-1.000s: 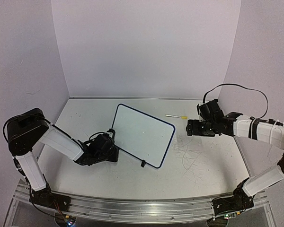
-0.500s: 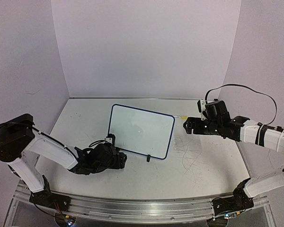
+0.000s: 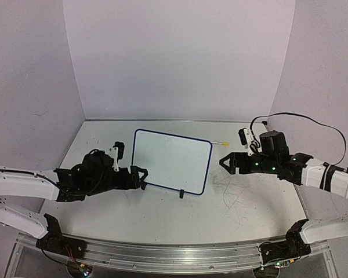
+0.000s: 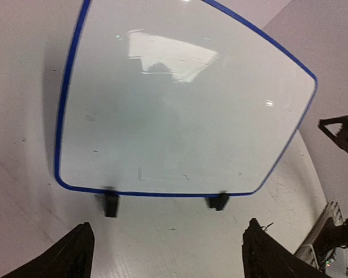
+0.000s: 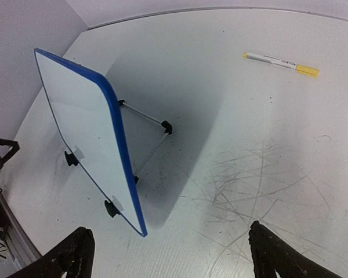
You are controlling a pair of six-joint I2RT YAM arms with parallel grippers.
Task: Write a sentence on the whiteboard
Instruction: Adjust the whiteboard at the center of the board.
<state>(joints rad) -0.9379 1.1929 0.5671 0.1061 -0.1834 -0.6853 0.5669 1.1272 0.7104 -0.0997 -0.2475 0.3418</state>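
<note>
The whiteboard (image 3: 171, 160) stands upright on its two black clip feet (image 4: 111, 204) mid-table, blue-rimmed and propped by a wire stand (image 5: 148, 130). The sentence is out of view: the board's face (image 4: 180, 104) shows only white with glare. My left gripper (image 3: 139, 177) hovers just off the board's lower left corner, open, with nothing between its fingers; the left wrist view has it (image 4: 168, 255) facing the board. To the right of the board my right gripper (image 3: 225, 163) is open and empty, seeing the whiteboard (image 5: 87, 133) edge-on. A yellow-capped marker (image 3: 216, 142) lies behind the board's right edge, also seen as the marker (image 5: 281, 62).
Grey scratch marks (image 5: 267, 185) cover the tabletop right of the board. Purple walls close in the back and both sides. A metal rail (image 3: 174, 255) runs along the near edge with both arm bases.
The left gripper has opened and is still near the board's lower left corner. The board swung from skewed to facing front. The right arm dropped slightly lower.
</note>
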